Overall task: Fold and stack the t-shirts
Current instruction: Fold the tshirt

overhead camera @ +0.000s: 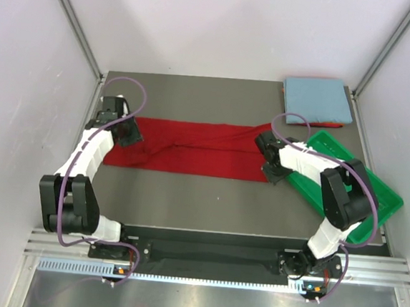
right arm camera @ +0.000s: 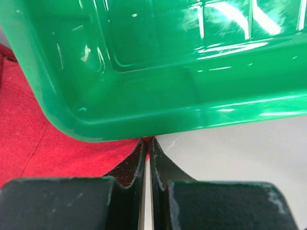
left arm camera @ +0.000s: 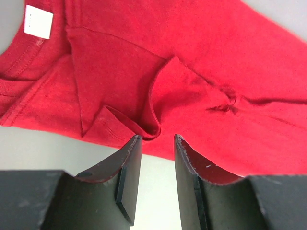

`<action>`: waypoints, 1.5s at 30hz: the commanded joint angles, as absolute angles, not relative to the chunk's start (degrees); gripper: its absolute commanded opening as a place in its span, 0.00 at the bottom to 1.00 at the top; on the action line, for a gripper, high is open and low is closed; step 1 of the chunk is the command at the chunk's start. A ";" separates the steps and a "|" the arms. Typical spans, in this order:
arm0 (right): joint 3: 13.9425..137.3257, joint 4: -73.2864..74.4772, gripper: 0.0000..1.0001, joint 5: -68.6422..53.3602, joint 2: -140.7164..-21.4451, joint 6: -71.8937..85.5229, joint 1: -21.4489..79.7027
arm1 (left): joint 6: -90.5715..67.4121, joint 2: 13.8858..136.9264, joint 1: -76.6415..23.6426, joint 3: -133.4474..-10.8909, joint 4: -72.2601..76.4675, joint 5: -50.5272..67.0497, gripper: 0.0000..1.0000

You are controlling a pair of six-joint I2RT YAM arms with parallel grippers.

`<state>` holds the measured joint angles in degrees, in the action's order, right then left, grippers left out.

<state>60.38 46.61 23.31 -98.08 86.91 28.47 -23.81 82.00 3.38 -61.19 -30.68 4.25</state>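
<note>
A dark red t-shirt [overhead camera: 191, 149] lies as a long folded band across the middle of the table. Its white neck label [left arm camera: 38, 21] shows in the left wrist view. My left gripper [overhead camera: 129, 134] is at the shirt's left end. It [left arm camera: 156, 136] is open, with a rolled sleeve fold [left arm camera: 149, 130] just at its tips and bare table between the jaws. My right gripper [overhead camera: 270, 168] is at the shirt's right end. In its own view it [right arm camera: 147, 140] is shut, and a sliver of red cloth [right arm camera: 29, 139] is pinched at the tips. A folded light blue t-shirt [overhead camera: 316, 98] lies at the back right on another red one [overhead camera: 337, 125].
A green plastic tray [overhead camera: 374, 190] lies slanted at the right edge, and its rim [right arm camera: 144, 96] almost touches my right fingertips. White walls and metal posts close in the table on the left, right and back.
</note>
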 commanded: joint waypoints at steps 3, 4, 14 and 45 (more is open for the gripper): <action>60.03 50.10 0.05 28.74 -93.96 81.76 28.74 | -23.46 79.89 0.53 -61.53 -33.05 -2.73 0.39; 60.46 49.31 0.08 28.48 -93.08 80.69 28.74 | -23.99 79.72 0.53 -61.00 -32.87 -2.29 0.39; 59.60 39.13 0.35 23.74 -86.67 59.80 28.83 | -17.23 90.16 0.88 -68.98 -31.11 9.14 0.43; 51.95 9.58 0.55 -2.55 -80.95 35.60 28.74 | -8.96 109.51 0.62 -80.33 -35.42 10.64 0.43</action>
<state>50.74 11.97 -2.11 -82.30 37.04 28.45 -9.69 109.47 0.64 -78.54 -34.81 9.69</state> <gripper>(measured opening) 0.549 0.427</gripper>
